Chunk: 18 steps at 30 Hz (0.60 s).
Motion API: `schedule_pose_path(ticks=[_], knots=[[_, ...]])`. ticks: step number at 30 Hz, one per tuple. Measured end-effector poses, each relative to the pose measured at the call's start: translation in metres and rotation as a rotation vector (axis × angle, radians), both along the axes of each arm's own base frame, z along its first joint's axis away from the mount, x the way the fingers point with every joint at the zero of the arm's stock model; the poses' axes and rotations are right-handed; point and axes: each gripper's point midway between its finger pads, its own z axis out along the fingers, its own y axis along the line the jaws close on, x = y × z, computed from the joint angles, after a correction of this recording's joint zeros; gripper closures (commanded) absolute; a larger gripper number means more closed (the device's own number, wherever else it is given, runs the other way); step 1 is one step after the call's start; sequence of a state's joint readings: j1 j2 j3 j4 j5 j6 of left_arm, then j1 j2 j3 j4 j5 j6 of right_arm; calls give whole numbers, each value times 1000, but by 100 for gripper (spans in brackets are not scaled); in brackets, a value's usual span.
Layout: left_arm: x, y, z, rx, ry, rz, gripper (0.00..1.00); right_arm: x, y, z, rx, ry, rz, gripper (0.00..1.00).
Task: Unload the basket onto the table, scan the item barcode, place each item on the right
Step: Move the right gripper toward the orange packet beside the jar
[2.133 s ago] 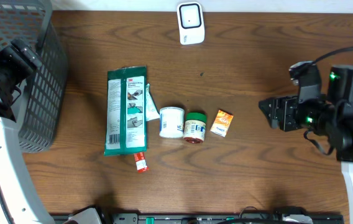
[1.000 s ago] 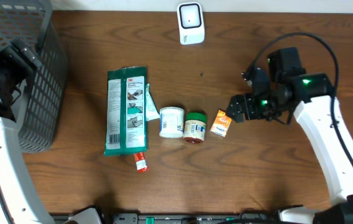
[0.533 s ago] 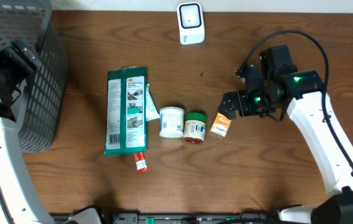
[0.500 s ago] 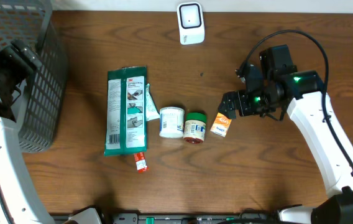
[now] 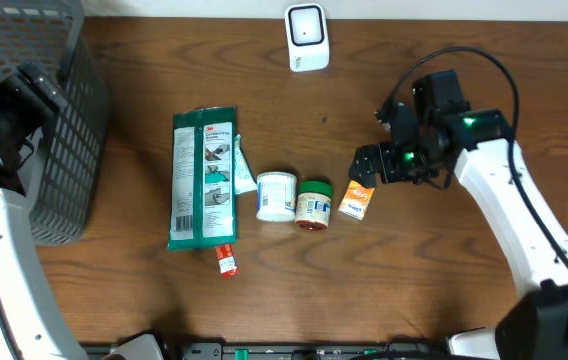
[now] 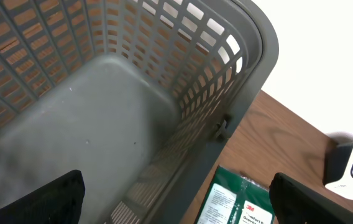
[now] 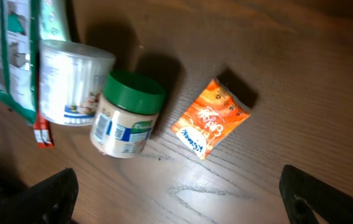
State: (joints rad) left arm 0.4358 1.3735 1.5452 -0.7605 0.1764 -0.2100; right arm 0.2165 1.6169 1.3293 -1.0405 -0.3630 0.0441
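The right gripper point(image 7: 176, 198), its black fingers spread wide and gripping nothing, hovers near a crinkled orange foil sachet point(image 7: 210, 126) lying flat on the dark-grained brown wooden table point(image 7: 301, 74). Beside the sachet are a green-lidded labelled jar point(image 7: 128, 115), a white round tub point(image 7: 71, 84) and a flat green plastic packet point(image 5: 203, 177). A white boxy scanner point(image 5: 307, 37) sits well apart, near the table's edge. The left gripper point(image 6: 176, 202), likewise spread and unladen, hangs over a grey plastic lattice basket point(image 6: 226, 74) with a smooth floor.

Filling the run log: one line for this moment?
stage: pre-grasp | right gripper: open, beside orange packet, nothing held | left gripper: open, above grey basket | white scanner: nothing in front
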Motion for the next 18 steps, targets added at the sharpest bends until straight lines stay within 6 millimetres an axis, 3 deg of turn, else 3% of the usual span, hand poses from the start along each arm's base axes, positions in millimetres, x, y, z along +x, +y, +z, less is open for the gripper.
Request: schedule_pose_path(ticks=[11,18], knots=[[0,0,0,-1,0,0,7,-1,0,-56,-38,171,0,1],[0,0,0,0,0,0,7,-2,-1,-63,-43,195,0,1]])
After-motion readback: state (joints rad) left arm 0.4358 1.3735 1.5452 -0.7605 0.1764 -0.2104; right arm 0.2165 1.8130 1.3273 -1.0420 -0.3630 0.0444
